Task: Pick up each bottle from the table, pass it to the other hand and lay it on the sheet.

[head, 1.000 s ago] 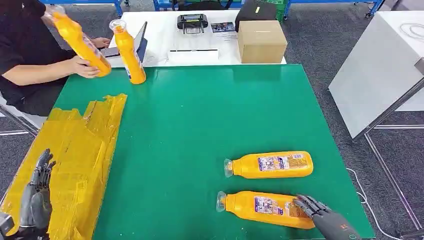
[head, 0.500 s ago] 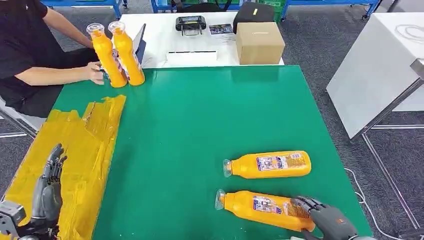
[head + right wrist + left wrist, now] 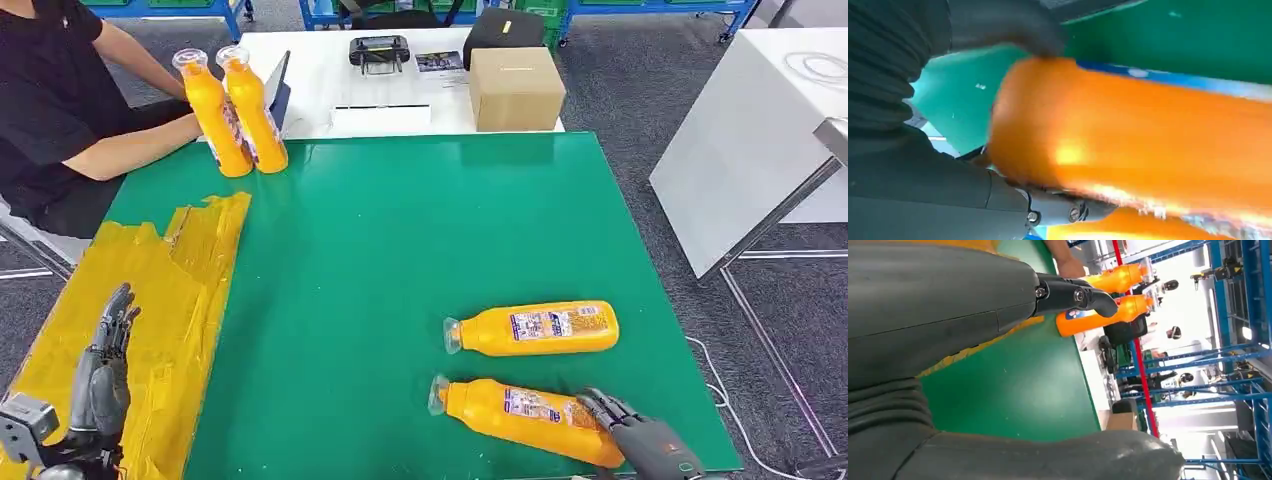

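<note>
A green table (image 3: pixel 400 250) is being viewed from above, with a yellow sheet (image 3: pixel 170 300) along its left edge.

Near the front right corner, the nearer lying bottle (image 3: pixel 520 418) is being grasped at its base by the right hand (image 3: pixel 640 440); slipping is being risked by so shallow a hold. The left hand (image 3: pixel 100 380) is being held open and empty over the sheet.

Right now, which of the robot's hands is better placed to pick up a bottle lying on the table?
The right hand. Its fingers already wrap the base of the nearer lying bottle. The left hand hovers open over the yellow sheet, far across the table.
</note>
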Available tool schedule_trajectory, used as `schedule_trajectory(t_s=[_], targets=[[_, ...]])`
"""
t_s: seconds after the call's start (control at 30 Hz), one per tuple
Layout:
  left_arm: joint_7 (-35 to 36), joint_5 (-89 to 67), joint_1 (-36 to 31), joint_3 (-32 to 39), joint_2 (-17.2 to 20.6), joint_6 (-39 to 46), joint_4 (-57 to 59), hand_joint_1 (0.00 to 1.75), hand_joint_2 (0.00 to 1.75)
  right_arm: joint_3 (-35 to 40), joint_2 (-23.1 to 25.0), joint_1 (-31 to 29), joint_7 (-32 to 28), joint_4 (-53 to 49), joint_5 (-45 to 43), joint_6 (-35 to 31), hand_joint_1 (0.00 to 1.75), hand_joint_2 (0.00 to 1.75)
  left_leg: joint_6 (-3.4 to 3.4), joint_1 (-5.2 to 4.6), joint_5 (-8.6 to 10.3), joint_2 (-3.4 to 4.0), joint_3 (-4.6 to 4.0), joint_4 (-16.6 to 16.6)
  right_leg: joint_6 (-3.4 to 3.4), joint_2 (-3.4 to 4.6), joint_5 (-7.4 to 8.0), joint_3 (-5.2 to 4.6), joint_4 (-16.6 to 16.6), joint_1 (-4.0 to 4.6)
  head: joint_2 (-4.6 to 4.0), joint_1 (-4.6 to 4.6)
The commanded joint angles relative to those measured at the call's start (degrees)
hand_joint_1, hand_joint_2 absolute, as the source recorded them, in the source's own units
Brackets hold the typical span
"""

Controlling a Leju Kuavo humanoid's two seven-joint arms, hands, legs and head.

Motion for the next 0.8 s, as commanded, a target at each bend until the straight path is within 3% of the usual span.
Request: schedule_trajectory(t_s=[0.03,0.1,0.17,0.33,0.43,0.6,0.63,0.67,0.7,0.73,0.8], targets=[[0.2,0.4,-2.9,-2.5,0.5,0.7,4.5,0.00,0.00,9.9,5.2,-0.2,2.0,11.4,0.4,-0.5,0.00,1.75,-0.04,0.16,0.09,-0.39,-0.03,-0.1,-0.06,-0.37,0.06,0.19,-0.3,0.16,0.00,0.04],[0.2,0.4,-2.9,-2.5,0.5,0.7,4.5,0.00,0.00,9.9,5.2,-0.2,2.0,11.4,0.4,-0.5,0.00,1.75,-0.05,0.26,0.16,-0.50,-0.11,-0.2,-0.10,-0.49,0.15,0.19,-0.5,0.27,0.00,0.06],[0.2,0.6,-3.0,-2.5,0.6,0.6,4.8,0.00,0.00,10.1,4.6,-0.2,2.1,11.1,0.2,-0.6,0.00,1.75,-0.08,0.29,0.00,-0.05,0.16,-0.1,-0.05,-0.12,0.08,0.37,-0.4,0.30,0.00,0.06],[0.2,0.7,-3.3,-2.8,0.8,0.9,5.1,0.00,0.00,11.2,2.1,-0.2,3.0,9.1,-1.4,-1.1,0.00,1.75,-0.12,0.39,-0.26,0.21,0.47,-0.1,-0.06,0.11,0.05,0.63,-0.5,0.45,0.00,0.04],[0.2,0.7,-3.4,-2.9,0.9,1.0,5.2,0.00,0.00,11.5,1.7,-0.2,3.2,8.7,-1.9,-1.4,0.00,1.75,-0.11,0.42,-0.05,-0.11,0.08,-0.1,-0.09,-0.20,0.20,0.36,-0.6,0.49,0.00,0.06],[0.2,0.8,-3.6,-3.0,1.0,0.9,5.4,0.00,0.00,12.2,0.5,-0.2,3.4,7.8,-3.0,-1.5,0.00,1.75,-0.11,0.41,-0.13,-0.05,0.29,-0.1,-0.08,-0.15,0.12,0.56,-0.6,0.48,0.00,0.04],[0.2,0.8,-4.2,-3.2,1.1,0.9,5.9,0.00,0.00,13.0,-1.6,0.1,3.6,6.7,-4.6,-1.6,0.00,1.75,-0.11,0.41,-0.12,-0.03,0.27,-0.1,-0.08,-0.13,0.14,0.51,-0.6,0.47,0.00,0.06],[0.2,0.7,-4.3,-3.4,1.2,1.0,6.0,0.00,0.00,13.4,-2.2,0.2,3.6,6.2,-5.2,-1.8,0.21,1.75,-0.10,0.39,-0.16,0.00,0.35,-0.1,-0.07,-0.11,0.11,0.59,-0.6,0.45,0.00,0.04],[0.2,0.8,-4.4,-3.5,1.2,1.0,6.1,0.00,0.00,14.0,-2.6,0.2,3.8,5.7,-5.9,-2.3,1.43,1.75,-0.09,0.38,-0.19,-0.01,0.43,-0.1,-0.05,-0.13,0.07,0.69,-0.6,0.44,0.00,0.04],[0.2,0.8,-4.4,-3.5,1.3,1.1,6.2,0.00,0.00,14.4,-3.0,0.3,3.9,5.4,-6.3,-2.7,1.75,1.75,-0.09,0.39,-0.19,-0.07,0.41,-0.1,-0.04,-0.20,0.05,0.73,-0.7,0.45,0.00,0.04],[0.2,0.9,-4.5,-3.6,1.3,1.1,6.3,0.00,0.00,14.8,-3.4,0.5,4.2,5.0,-6.7,-3.1,1.75,1.75,-0.07,0.37,-0.17,-0.16,0.36,-0.1,-0.04,-0.27,0.05,0.73,-0.7,0.44,0.00,0.04]])
